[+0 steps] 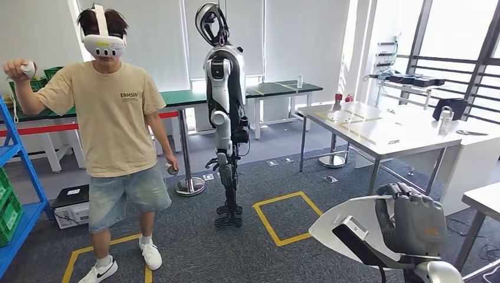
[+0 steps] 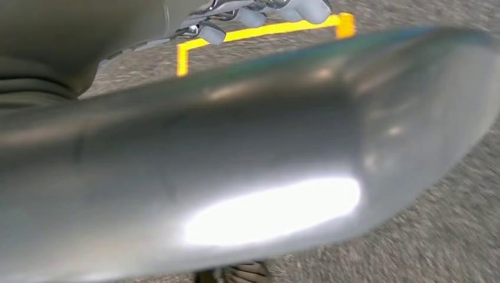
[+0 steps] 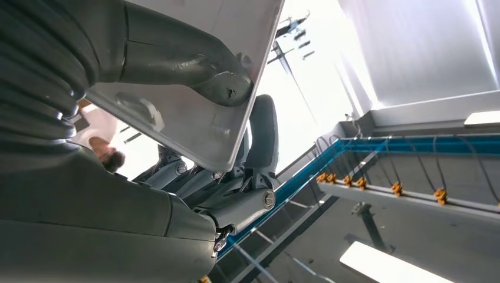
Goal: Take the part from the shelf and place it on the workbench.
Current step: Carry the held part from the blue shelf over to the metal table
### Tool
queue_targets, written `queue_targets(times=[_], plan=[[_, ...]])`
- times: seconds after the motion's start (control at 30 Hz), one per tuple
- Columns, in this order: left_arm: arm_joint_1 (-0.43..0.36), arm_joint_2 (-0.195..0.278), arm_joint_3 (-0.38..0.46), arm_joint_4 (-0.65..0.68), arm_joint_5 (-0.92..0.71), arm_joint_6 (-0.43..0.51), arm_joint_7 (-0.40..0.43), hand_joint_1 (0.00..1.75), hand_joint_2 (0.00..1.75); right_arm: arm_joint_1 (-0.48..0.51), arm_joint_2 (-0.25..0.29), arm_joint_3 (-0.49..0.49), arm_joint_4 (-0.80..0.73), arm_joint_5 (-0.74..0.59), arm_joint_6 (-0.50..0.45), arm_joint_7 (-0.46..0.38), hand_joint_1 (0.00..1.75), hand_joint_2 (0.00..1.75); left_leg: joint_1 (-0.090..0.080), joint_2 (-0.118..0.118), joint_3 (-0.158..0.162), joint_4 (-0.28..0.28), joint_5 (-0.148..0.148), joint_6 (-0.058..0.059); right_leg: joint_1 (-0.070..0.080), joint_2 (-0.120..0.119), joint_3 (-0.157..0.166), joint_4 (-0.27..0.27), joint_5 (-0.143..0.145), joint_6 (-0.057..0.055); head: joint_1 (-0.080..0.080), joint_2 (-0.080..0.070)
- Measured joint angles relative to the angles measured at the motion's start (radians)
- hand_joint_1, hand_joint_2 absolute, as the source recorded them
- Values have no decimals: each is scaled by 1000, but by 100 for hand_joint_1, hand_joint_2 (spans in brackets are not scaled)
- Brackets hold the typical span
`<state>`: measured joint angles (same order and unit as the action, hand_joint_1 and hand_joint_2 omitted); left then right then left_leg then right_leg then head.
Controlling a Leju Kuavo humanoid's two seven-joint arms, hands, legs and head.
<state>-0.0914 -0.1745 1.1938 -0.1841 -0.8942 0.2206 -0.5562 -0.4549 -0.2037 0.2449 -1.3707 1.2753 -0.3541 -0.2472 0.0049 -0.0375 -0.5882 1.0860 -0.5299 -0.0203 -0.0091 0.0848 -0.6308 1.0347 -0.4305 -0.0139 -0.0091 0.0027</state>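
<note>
Right hand (image 1: 413,227) is clamped on the part (image 1: 345,221), a flat white panel, held low at the robot's right side; the right wrist view shows thumb (image 3: 177,59) on one face and fingers (image 3: 262,135) wrapped behind. So pickup looks done. Left hand: can't tell its state, since the left wrist view is mostly a blurred silver surface over carpet. The white workbench (image 1: 383,132) stands ahead to the right, well apart from the part. Left to do: walk over and set it down. A person (image 1: 112,118) in a headset stands to the left.
</note>
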Motion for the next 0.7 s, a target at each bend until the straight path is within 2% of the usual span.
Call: queue_targets(times=[0.07,0.1,0.13,0.17,0.23,0.27,0.3,0.33,0.37,0.4,0.43,0.5,0.53,0.57,0.63,0.67,0.7], plan=[[0,0,0,0,-1,-2,-1,0,0,1,0,0,1,1,0,0,140,175,-3,-22,7,-40,13,10,-2,19,-5,1,0,13,0,0],[0,0,0,0,-1,-3,-1,0,0,1,0,0,2,1,0,0,140,175,-5,-19,6,-41,12,16,-3,29,-7,0,1,20,0,0],[1,0,0,0,-2,-4,-1,0,0,2,-1,0,2,1,-1,0,140,175,-4,-10,10,-43,24,24,-3,39,-9,-2,3,28,0,0],[0,1,0,0,-4,-4,-1,0,0,4,-2,-1,2,1,-1,1,140,175,-2,0,14,-47,36,31,-2,34,-12,3,-1,33,1,0],[-2,1,0,-1,-6,-4,-2,0,0,2,-5,-2,3,0,-1,0,140,175,0,23,18,-55,44,43,1,-7,-38,55,-33,40,4,0],[-2,2,0,-1,-7,-4,-2,0,0,2,-5,-2,3,0,-1,1,140,175,-2,33,19,-56,45,47,2,-38,-64,112,-65,43,6,0],[0,3,0,-2,-8,-4,-2,0,0,3,-6,-2,4,0,-1,1,140,175,-3,44,18,-56,44,50,2,-58,-96,178,-96,45,7,0],[1,3,0,-2,-9,-4,-2,0,0,6,-6,-2,4,0,-1,2,140,175,-5,56,18,-56,43,52,1,-69,-123,238,-120,47,7,0],[2,3,0,-2,-9,-4,-2,0,0,9,-6,-2,4,0,-1,3,140,175,-6,68,17,-56,42,53,0,-75,-138,271,-127,48,7,0],[2,3,0,-2,-10,-4,-2,0,0,12,-6,-2,4,1,0,3,140,175,-7,80,17,-56,40,53,-1,-79,-132,263,-116,48,7,0],[1,3,0,-2,-10,-4,-2,0,0,12,-6,-2,4,1,0,4,140,175,-7,91,18,-55,39,52,0,-85,-106,218,-91,47,7,0],[0,3,0,-1,-10,-4,-2,0,0,11,-6,-2,4,1,-1,7,140,175,-10,112,22,-54,33,47,5,-121,-26,77,-40,41,7,0],[0,3,0,-2,-10,-4,-2,0,0,9,-6,-2,4,1,-1,11,140,175,-12,121,25,-53,30,42,8,-137,1,27,-27,35,7,0],[0,3,0,-2,-10,-4,-2,0,0,8,-5,-3,4,2,-1,15,140,175,-14,129,27,-53,27,38,12,-147,15,0,-23,30,7,0],[-1,3,0,-2,-10,-4,-2,0,0,7,-5,-6,3,5,-2,25,140,175,-15,148,34,-56,23,28,15,-131,14,-7,-23,20,6,0],[-1,3,0,-2,-10,-4,-2,0,0,8,-5,-9,3,7,-2,29,140,175,-14,150,36,-55,19,23,12,-120,17,-11,-21,16,6,0],[-2,3,0,-2,-10,-3,-3,0,0,7,-5,-13,1,9,-1,33,140,175,-13,136,34,-44,9,17,8,-110,21,-15,-18,10,5,0]])
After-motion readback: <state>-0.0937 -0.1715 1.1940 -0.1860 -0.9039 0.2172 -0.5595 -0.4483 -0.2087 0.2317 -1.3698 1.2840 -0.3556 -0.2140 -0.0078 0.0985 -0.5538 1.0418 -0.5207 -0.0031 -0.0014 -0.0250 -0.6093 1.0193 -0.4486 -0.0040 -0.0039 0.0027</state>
